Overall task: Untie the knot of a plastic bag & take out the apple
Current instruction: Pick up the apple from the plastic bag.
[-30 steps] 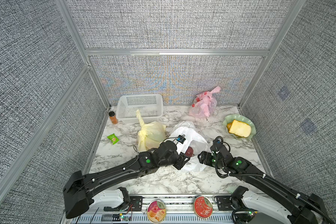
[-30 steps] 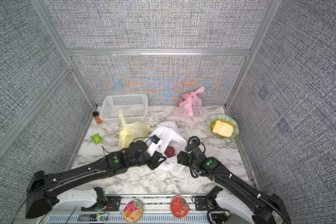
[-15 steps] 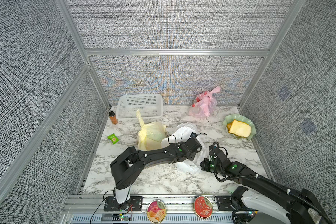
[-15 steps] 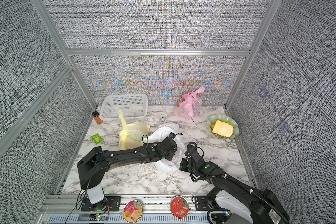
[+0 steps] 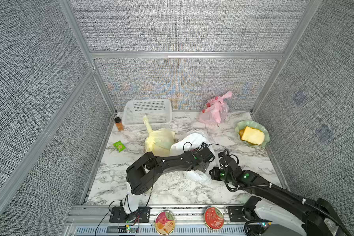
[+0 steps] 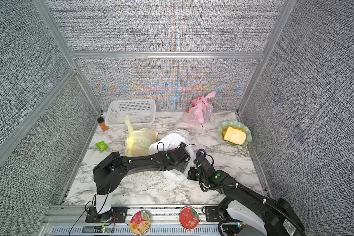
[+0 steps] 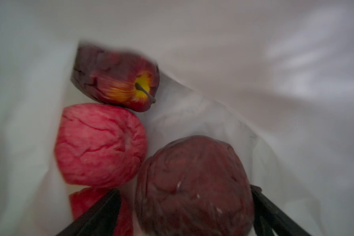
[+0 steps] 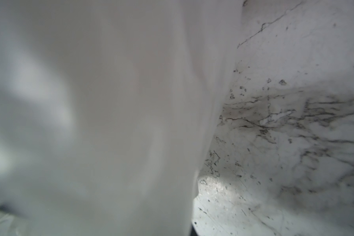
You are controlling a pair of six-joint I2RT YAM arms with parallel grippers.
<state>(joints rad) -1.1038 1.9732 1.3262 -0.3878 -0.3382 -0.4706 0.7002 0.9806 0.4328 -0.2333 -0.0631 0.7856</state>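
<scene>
Left gripper [image 7: 184, 191] deep inside the white plastic bag [image 7: 253, 61], dark fingers [image 7: 102, 210] spread wide to either side of a dark red apple [image 7: 192, 175]; cannot tell whether touching its skin. Just beyond, pressed against each other: a pinkish-red apple [image 7: 100, 145] and another dark apple [image 7: 119, 79] with stem and yellow hollow, all lying inside the bag. Left wrist buried in the bag's open mouth in both top views, mid-table.

Right gripper [image 5: 211, 173] closed tight at the bag's near edge. Fingers hidden in the right wrist view, mostly blurred white film beside the marble tabletop [image 8: 294, 122]; cannot tell whether any film pinched.

Just beside the white bag, a knotted yellow bag [image 5: 159, 141]. Along the back, a white basket [image 5: 147, 110] and a pink bag [image 5: 215, 110]. Near the right edge, bread [image 5: 251, 135] on a green plate [image 5: 253, 123].
</scene>
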